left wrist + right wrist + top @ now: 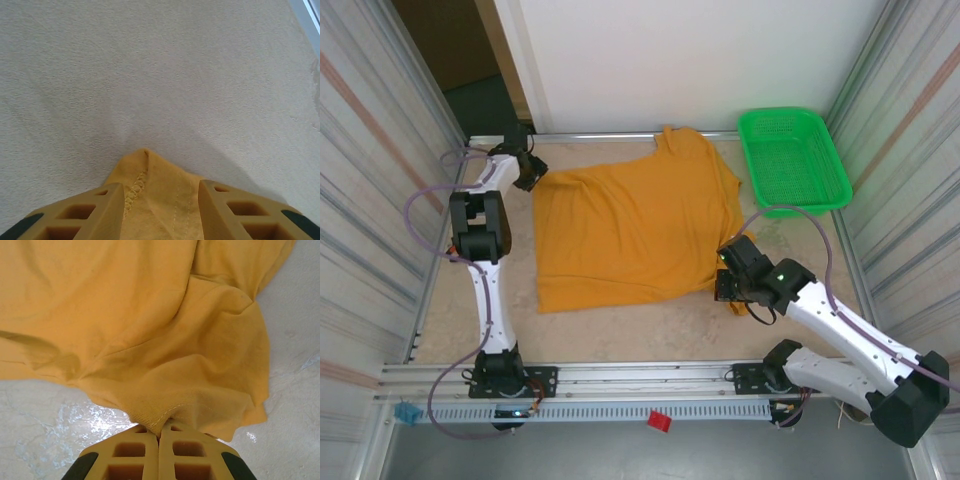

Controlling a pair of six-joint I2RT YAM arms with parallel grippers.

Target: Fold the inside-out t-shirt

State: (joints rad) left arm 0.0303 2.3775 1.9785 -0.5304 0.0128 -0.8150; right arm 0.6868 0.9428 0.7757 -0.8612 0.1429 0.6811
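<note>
At table centre, mustard t-shirt lay flat, green basket at 2 o'clock. L gripper, fingers apart, straddled its 10 o'clock corner. R gripper, fingers pressed together, pinched fabric edge at 4 o'clock.

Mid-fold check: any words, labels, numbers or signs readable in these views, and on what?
None: no text can be read.
Mustard-yellow cotton t-shirt: plain cloth, no print or label text showing.
Green plastic mesh basket: no marking seen.
Small blue tag and small red piece on the near metal rail: too small to tell.
</note>
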